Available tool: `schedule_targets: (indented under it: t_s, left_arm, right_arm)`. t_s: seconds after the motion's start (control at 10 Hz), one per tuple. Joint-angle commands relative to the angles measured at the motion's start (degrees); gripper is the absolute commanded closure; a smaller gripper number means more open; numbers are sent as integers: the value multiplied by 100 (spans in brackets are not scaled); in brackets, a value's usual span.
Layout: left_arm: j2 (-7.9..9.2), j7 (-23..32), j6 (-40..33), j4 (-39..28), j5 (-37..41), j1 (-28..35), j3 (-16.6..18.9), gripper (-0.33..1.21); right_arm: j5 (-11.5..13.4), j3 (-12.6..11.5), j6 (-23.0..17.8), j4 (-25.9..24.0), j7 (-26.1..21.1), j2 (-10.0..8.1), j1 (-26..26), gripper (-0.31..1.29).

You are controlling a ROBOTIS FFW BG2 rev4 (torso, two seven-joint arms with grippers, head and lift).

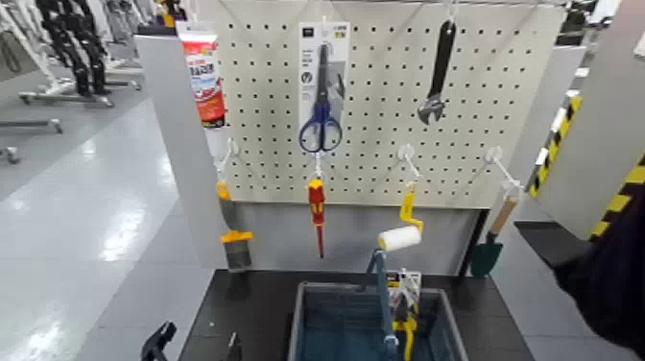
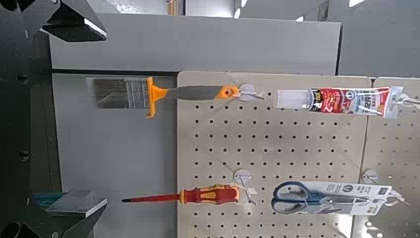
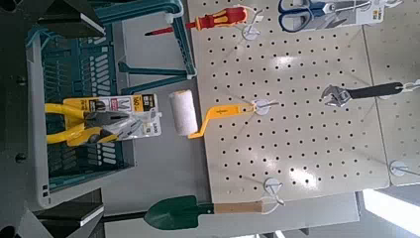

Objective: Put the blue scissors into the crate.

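Observation:
The blue scissors (image 1: 321, 123) hang on their white-and-grey card high in the middle of the pegboard, handles down. They also show in the left wrist view as blue scissors (image 2: 301, 196) and at the edge of the right wrist view as blue scissors (image 3: 305, 10). The grey-blue crate (image 1: 299, 322) stands on the black table below the board, its handle bar upright, and the right wrist view looks at the crate (image 3: 89, 69) from close by. My left gripper (image 1: 158, 341) is low at the left, far from the scissors, and the left gripper (image 2: 94, 114) is open and empty. The right gripper (image 3: 74, 117) is open too.
The pegboard also carries a red-and-yellow screwdriver (image 1: 316, 206), a paint brush (image 1: 233, 240), a roller (image 1: 401, 235), a wrench (image 1: 439, 72), a green trowel (image 1: 489, 245) and a sealant tube (image 1: 203, 77). Carded yellow pliers (image 1: 405, 307) lie in the crate. A dark arm (image 1: 614, 274) fills the right edge.

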Motion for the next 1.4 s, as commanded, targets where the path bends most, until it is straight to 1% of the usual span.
schedule_targets:
  t_s: [0.1, 0.4, 0.5, 0.6, 0.7, 0.9, 1.0, 1.1, 1.2, 1.4]
  left_arm:
    - [-10, 1, 181, -78, -20, -8, 19, 12]
    - [16, -78, 418, -201, -2, -35, 54, 12]
    - [16, -183, 559, -280, 77, -87, 98, 13]
    - [7, -429, 972, -544, 95, -140, 212, 12]
    - [-19, -965, 1464, -790, 156, -290, 414, 12]
    - [-45, -1897, 2308, -1080, 402, -650, 687, 13]
    - [-1, -2143, 2580, -1159, 473, -843, 704, 13]
    - [87, -2459, 2871, -1133, 648, -1177, 704, 13]
    - [148, -2706, 2994, -1098, 745, -1441, 713, 13]
    - [201, -2917, 3169, -1062, 842, -1775, 722, 13]
  right_arm:
    - [-9, -9, 5, 5, 0, 4, -8, 7]
    - [-9, 0, 22, 14, 9, 4, -8, 7]
    - [0, 0, 22, 14, 9, 4, -8, 7]
    - [-9, 0, 22, 14, 9, 4, -8, 7]
    - [0, 9, 22, 14, 9, 4, -8, 7]
    - [0, 9, 22, 14, 9, 4, -8, 7]
    - [-9, 9, 22, 14, 9, 13, -8, 7]
    - [0, 26, 22, 14, 9, 13, -8, 7]
    - [0, 35, 31, 23, 9, 13, -17, 7]
    - [0, 52, 40, 23, 9, 22, -25, 7]
